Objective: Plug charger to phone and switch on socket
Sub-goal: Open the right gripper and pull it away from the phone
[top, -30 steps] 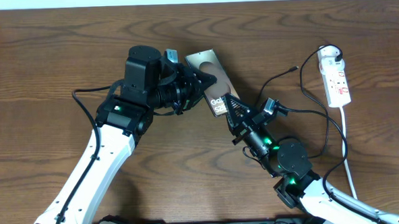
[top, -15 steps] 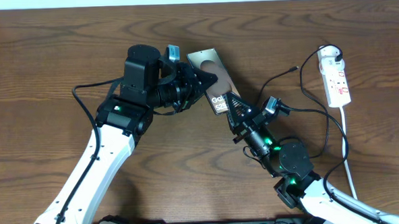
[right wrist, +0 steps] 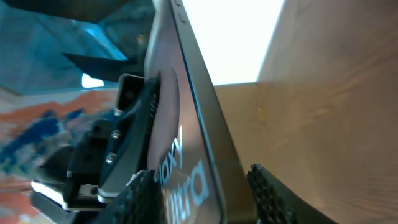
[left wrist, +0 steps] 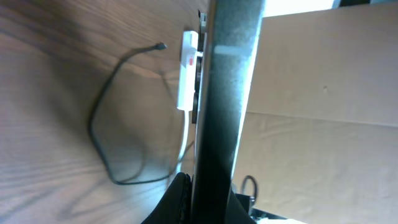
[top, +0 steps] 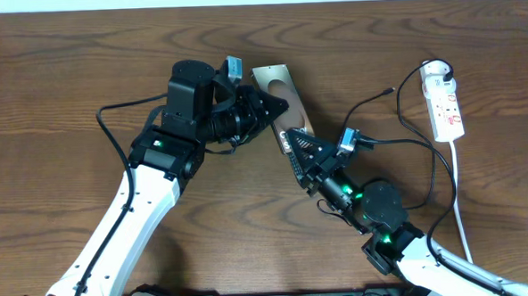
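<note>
The phone point(top: 275, 83) is lifted off the table and tilted on edge, its brownish-gold face showing white lettering. My left gripper point(top: 264, 108) is shut on its middle; in the left wrist view the phone point(left wrist: 227, 93) is a dark bar between my fingers point(left wrist: 211, 202). My right gripper point(top: 298, 149) is open, its fingers either side of the phone's near end point(right wrist: 186, 143), with a gap at the right finger point(right wrist: 205, 199). The charger cable point(top: 375, 96) lies loose, its tip pointing towards the socket point(top: 444, 104). The left wrist view also shows the cable point(left wrist: 93, 118) and the socket point(left wrist: 186, 68).
The socket's white cord point(top: 460, 193) runs down the right side towards the front edge. Thicker black robot cables point(top: 429, 150) loop between my right arm and the socket. Cardboard panels point(left wrist: 323, 124) stand beyond the table.
My right gripper has moved slightly down and left, so its fingers now straddle the phone's near end. The left gripper has turned slightly with the phone, tilting it more on edge.
</note>
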Tool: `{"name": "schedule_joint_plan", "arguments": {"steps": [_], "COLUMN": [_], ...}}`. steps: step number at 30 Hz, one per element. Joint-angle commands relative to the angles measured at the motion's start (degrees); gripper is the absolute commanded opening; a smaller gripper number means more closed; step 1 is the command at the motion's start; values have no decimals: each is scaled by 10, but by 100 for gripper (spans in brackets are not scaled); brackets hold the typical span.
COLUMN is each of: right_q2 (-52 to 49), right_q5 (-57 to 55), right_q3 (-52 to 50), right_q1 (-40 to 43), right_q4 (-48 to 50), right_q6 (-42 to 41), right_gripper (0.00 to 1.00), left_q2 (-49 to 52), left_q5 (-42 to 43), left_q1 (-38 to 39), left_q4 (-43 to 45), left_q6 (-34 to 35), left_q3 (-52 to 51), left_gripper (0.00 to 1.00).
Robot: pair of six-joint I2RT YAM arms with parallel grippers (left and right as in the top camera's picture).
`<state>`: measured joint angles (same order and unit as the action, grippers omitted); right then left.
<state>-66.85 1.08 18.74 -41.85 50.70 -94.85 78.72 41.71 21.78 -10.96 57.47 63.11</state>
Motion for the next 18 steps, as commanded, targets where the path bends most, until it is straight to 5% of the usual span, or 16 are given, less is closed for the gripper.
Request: {"name": "schedule_joint_plan", "arguments": {"steps": [1,5,9,18], "right_q2": [-7,-7,-7,3], "right_q5": [61,71,74,-13], "right_q3": [-3,-3,-3,19], "right_q1": [-10,-10,-10,-10], "right_q4": [-44,-64,-107,-267], "right_q6": [49,196,383,514], "right_gripper": [46,51,70,77], "left_q2": [-5,-5,-5,-5], "left_q5": [7,7,7,7], "left_q1": [-15,-39,-67,-101], "left_q4": [12,-19,-56,-129], "left_q6": [-70,-124,-179,-274], "left_q3": [9,9,9,9], "left_gripper": [7,7,7,7]}}
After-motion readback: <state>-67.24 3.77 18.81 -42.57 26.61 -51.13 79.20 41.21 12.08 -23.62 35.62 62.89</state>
